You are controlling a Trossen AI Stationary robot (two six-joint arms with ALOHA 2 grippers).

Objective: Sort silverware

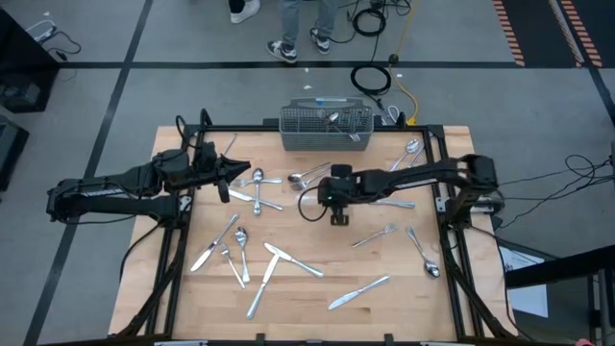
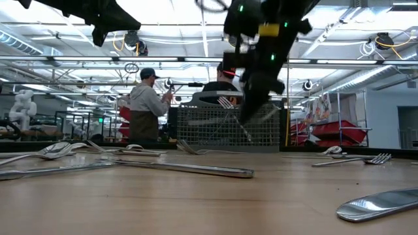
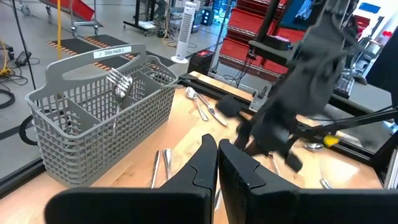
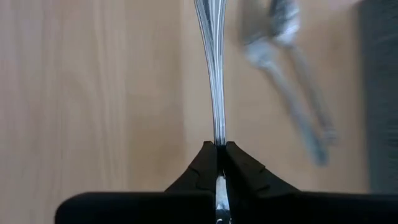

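Silverware lies scattered over the wooden table (image 1: 307, 317): knives (image 1: 360, 291), forks (image 1: 375, 234) and spoons (image 1: 423, 255). A grey mesh basket (image 1: 327, 125) stands at the far edge with a fork (image 3: 118, 84) upright in it. My right gripper (image 4: 221, 146) hangs over the table's middle (image 1: 336, 204), shut on one slim piece of silverware (image 4: 214, 74). Its far end is out of the picture, so I cannot tell which kind it is. My left gripper (image 3: 217, 163) waits shut and holding nothing above the table's far left part (image 1: 226, 183). My right gripper pinches the piece's thin shaft (image 4: 219, 134) between its two fingertips (image 4: 205, 163). The fingers come slanting down from above. The shaft runs straight on ahead of them, in line with the fingers. The low view shows the gripper (image 2: 255, 98) well above the tabletop.
More spoons and forks (image 1: 259, 183) lie between the two grippers, and a long knife (image 2: 183, 168) and a handle (image 2: 379, 205) lie near the front edge. Beyond the far edge a person (image 2: 147, 98) stands in the room, among cables (image 1: 370, 77) on the floor.
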